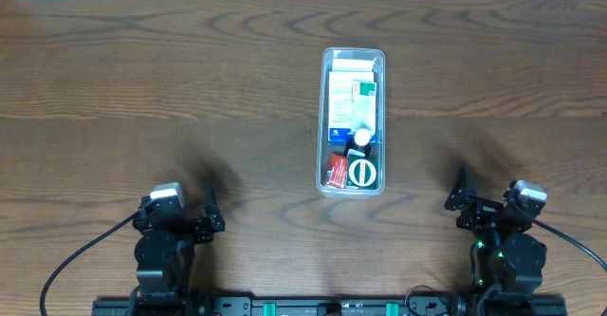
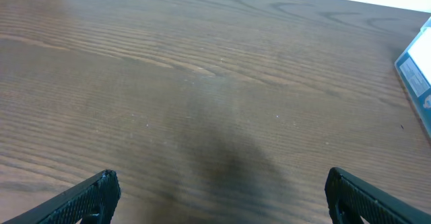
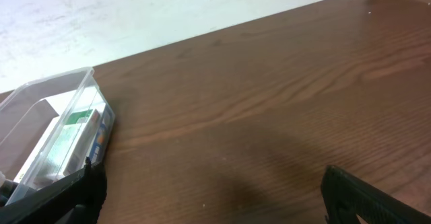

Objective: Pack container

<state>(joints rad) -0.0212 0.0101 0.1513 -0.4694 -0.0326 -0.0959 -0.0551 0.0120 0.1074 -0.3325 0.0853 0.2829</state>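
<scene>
The clear plastic container point(image 1: 322, 117) stands lengthwise at the table's middle. It holds white and green boxes, a blue box, a red packet and a round white-lidded item. It also shows at the left of the right wrist view point(image 3: 40, 116), and a corner of it at the right edge of the left wrist view point(image 2: 417, 76). My left gripper point(image 1: 211, 210) is open and empty over bare wood near the front left point(image 2: 219, 190). My right gripper point(image 1: 462, 191) is open and empty near the front right point(image 3: 212, 190), to the right of the container.
The wooden table point(image 1: 142, 88) runs to a white wall at the far edge point(image 3: 135, 15). Black cables trail from both wrist cameras.
</scene>
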